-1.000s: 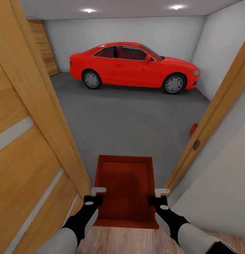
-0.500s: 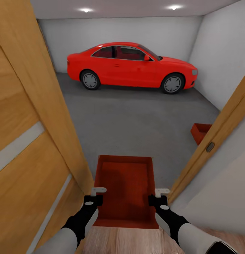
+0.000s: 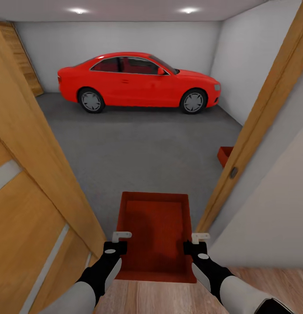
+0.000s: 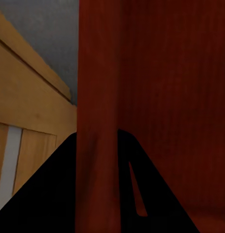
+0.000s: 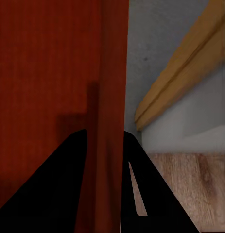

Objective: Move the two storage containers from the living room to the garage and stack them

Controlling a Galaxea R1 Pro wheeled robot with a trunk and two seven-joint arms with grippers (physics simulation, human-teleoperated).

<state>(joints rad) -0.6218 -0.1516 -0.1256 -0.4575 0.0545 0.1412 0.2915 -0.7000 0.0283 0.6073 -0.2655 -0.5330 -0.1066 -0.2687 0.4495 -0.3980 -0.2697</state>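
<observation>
An orange-red storage container hangs level in front of me in the doorway, held by both arms. My left gripper is shut on its left wall, and my right gripper is shut on its right wall. The second storage container rests on the dark grey garage floor at the right, partly hidden by the door frame. Beyond it the garage holds a red car against the far pale wall.
An open wooden door stands close on my left. The wooden door frame and a pale wall close in on my right. Light wood planks lie under my arms. Open concrete stretches between the doorway and the car.
The view has turned right and shifted: the car and the second container slid left in the picture, and the door frame covers more of that container. My grippers hold the tray as before.
</observation>
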